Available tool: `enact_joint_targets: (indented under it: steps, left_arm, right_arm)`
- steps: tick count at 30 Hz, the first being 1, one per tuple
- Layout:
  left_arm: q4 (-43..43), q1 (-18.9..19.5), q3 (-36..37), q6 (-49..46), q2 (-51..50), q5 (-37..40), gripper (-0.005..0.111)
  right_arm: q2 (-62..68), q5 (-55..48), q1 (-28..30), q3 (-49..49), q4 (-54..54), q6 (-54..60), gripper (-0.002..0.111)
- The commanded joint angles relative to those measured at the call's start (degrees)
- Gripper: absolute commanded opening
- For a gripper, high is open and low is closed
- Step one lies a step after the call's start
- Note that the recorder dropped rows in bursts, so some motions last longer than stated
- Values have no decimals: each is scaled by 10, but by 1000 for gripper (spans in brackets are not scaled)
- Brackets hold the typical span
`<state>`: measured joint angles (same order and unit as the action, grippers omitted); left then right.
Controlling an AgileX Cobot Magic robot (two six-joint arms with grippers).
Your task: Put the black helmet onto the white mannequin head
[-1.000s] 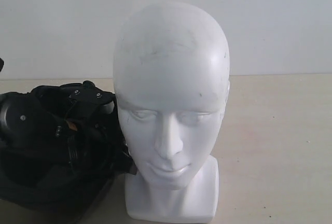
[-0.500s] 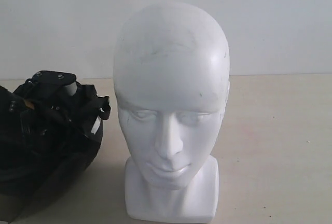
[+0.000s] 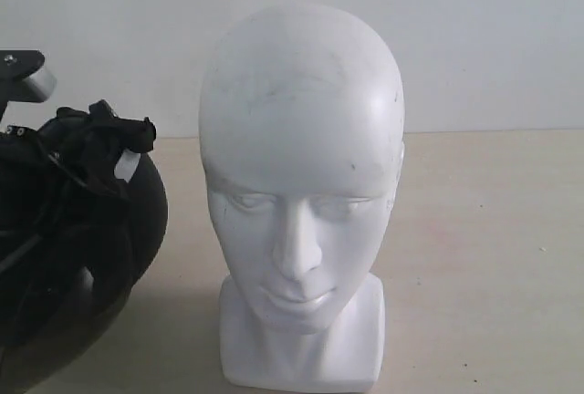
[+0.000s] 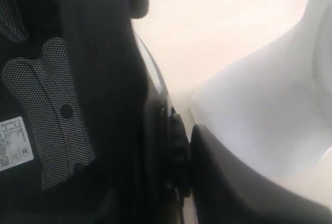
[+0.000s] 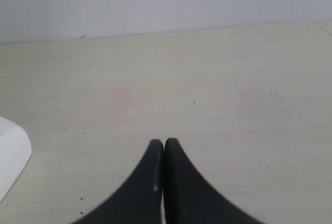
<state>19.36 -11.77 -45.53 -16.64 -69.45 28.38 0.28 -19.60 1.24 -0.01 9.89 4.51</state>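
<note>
At the far left of the exterior view, the helmet (image 3: 91,257) hangs partly out of frame. Its round shell is turned toward the middle of the worktop (image 3: 493,257), and its straps (image 3: 96,139) are bunched on top. The left jaws look clenched on its rim: the left wrist view shows one finger inside by the padded lining and white label (image 4: 13,143), and the other just outside the shell. So the helmet (image 4: 52,105) appears to be carried by the left arm (image 3: 23,75).

To the right of the helmet, near but apart from it, the mannequin head (image 3: 301,184) stands upright on its blocky base, facing the camera. Its crown is higher than the helmet's top. The coming move turns on this: the helmet's opening faces away from the head, so it will probably need to rise, turn its opening downward and cross to the right.

Furthest right, the right jaws are pressed together with nothing between them, over bare worktop (image 5: 207,79). Only a corner of the mannequin head (image 5: 10,151) shows beside them.
</note>
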Motion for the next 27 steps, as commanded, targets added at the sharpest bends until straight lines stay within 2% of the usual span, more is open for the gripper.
enact_joint_targets:
  steps: [1, 6, 8, 9, 12, 14, 18, 21, 23, 27]
  left_arm:
    - [-12, 3, -5, -9, 53, -90, 4]
    - [-12, 3, 5, -18, 114, -231, 4]
    - [-12, 3, 28, -6, 163, -334, 4]
    - [-12, 3, 35, 12, 181, -361, 4]
    - [-20, 3, 85, 120, 252, -493, 4]
    - [-60, 3, 107, 193, 282, -530, 4]
    - [-254, 3, 149, 443, 339, -626, 4]
    - [-365, 3, 158, 605, 357, -720, 4]
    - [-393, 3, 159, 662, 359, -781, 4]
    - [-381, 3, 159, 723, 359, -874, 4]
  right_arm:
    - [-3, 5, 2, 0, -1, 3, 0]
    - [-3, 5, 2, 0, -1, 3, 0]
    - [-3, 5, 2, 0, -1, 3, 0]
    - [-3, 5, 2, 0, -1, 3, 0]
    - [-3, 5, 2, 0, -1, 3, 0]
    - [-3, 5, 2, 0, -1, 3, 0]
    - [-3, 5, 2, 0, -1, 3, 0]
    - [-3, 5, 2, 0, -1, 3, 0]
    - [-3, 5, 2, 0, -1, 3, 0]
    - [-3, 5, 2, 0, -1, 3, 0]
